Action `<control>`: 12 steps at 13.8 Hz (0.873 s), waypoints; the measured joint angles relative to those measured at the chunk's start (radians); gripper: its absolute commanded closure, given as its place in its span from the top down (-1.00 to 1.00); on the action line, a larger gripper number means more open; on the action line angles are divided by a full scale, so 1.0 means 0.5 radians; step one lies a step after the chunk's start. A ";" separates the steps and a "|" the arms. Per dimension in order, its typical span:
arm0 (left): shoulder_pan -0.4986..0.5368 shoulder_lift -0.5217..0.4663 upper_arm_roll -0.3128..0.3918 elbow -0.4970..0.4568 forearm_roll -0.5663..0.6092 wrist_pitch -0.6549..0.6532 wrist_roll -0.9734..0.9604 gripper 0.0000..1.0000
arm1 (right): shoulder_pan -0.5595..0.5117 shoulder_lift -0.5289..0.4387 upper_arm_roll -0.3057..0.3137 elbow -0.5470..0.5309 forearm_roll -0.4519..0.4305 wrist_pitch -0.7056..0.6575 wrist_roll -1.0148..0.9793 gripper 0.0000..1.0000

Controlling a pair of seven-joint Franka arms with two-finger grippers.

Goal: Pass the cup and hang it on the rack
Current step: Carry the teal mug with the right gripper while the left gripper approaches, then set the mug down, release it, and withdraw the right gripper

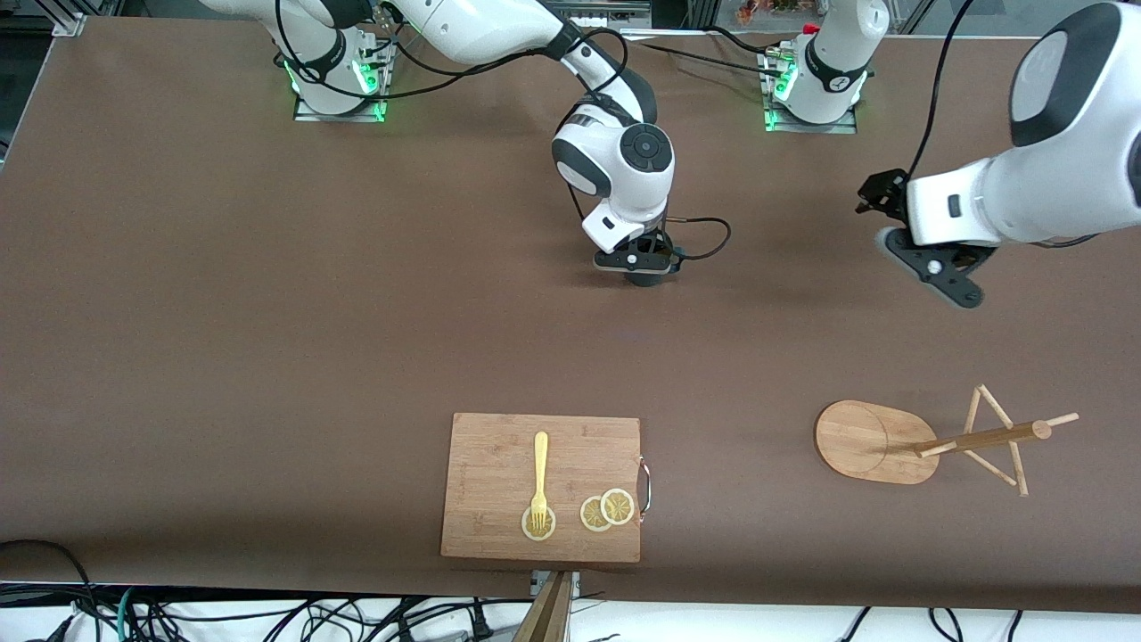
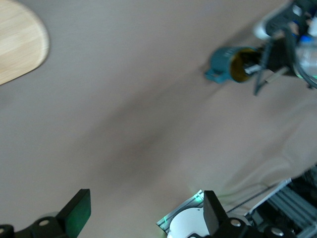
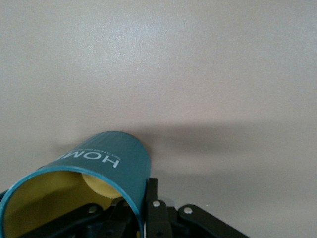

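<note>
Right wrist view shows our right gripper apparently clamped on the cup's rim, mid-table. Our left gripper is moving, open, high above the table. That thin rim hold could slip during handover.

The right gripper holds the cup above the table.

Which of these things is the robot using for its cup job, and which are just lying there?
For the job:
cup, held in the shut right gripper over the middle of the table
rack, toward the left arm's end
left gripper, open, moving through the air

Just lying about:
cutting board
fork and lemon slices, on the board
</note>
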 measured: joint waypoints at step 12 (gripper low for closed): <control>0.057 -0.068 0.002 -0.797 -0.507 0.811 1.218 1.00 | -0.263 -0.419 -0.062 0.197 0.000 -0.530 -0.109 1.00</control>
